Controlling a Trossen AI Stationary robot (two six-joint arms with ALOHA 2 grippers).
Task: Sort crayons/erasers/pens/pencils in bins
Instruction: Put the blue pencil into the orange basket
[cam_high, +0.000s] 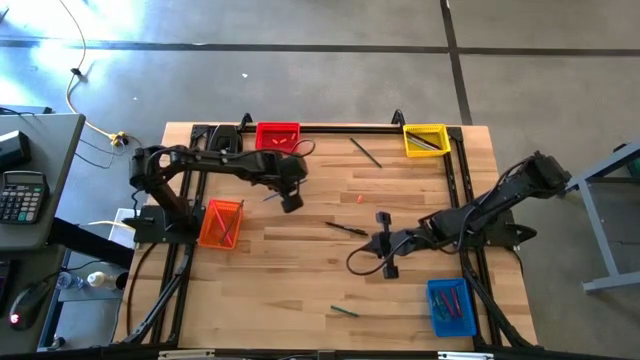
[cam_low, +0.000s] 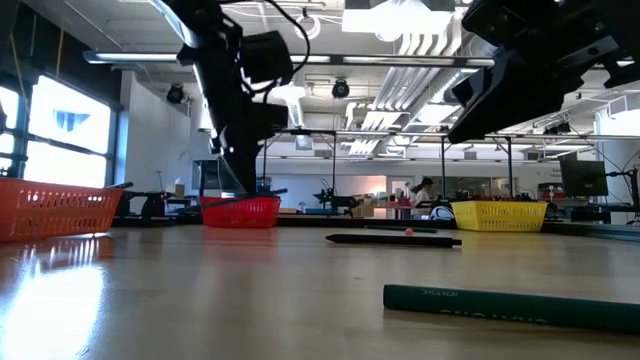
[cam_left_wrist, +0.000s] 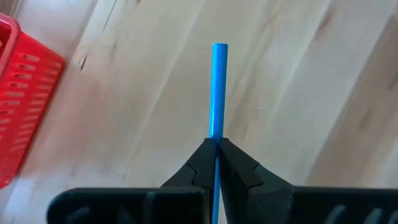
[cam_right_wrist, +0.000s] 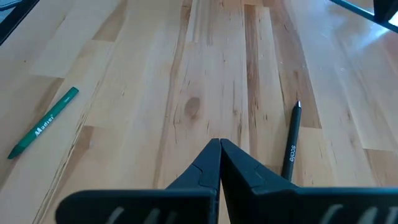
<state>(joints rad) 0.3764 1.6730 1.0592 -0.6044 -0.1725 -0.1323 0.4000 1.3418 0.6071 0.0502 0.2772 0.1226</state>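
Note:
My left gripper (cam_high: 284, 198) is shut on a blue pen (cam_left_wrist: 217, 93) above the table, between the red bin (cam_high: 277, 136) and the orange bin (cam_high: 221, 222). My right gripper (cam_high: 372, 250) is shut and empty at mid-table; its fingertips (cam_right_wrist: 220, 148) point toward the table's left. A black pen (cam_high: 345, 229) lies flat on the wood beside it and also shows in the right wrist view (cam_right_wrist: 291, 146). A green stick (cam_high: 345, 311) lies near the front edge and also shows in the right wrist view (cam_right_wrist: 43, 122). A tiny orange eraser (cam_high: 359, 199) lies at mid-table. My left gripper pinches the blue pen between its two fingers (cam_left_wrist: 239, 165). The pen lies across the fingers, and a long stretch (cam_left_wrist: 216, 127) sticks out on one side. The pen hangs clear of the table. Its rear end sticks out on the other side.
The yellow bin (cam_high: 425, 139) stands at the far right corner and the blue bin (cam_high: 452, 306), holding several sticks, at the near right. Another dark stick (cam_high: 365, 152) lies near the far edge. In the low view the green stick (cam_low: 510, 303) lies close by.

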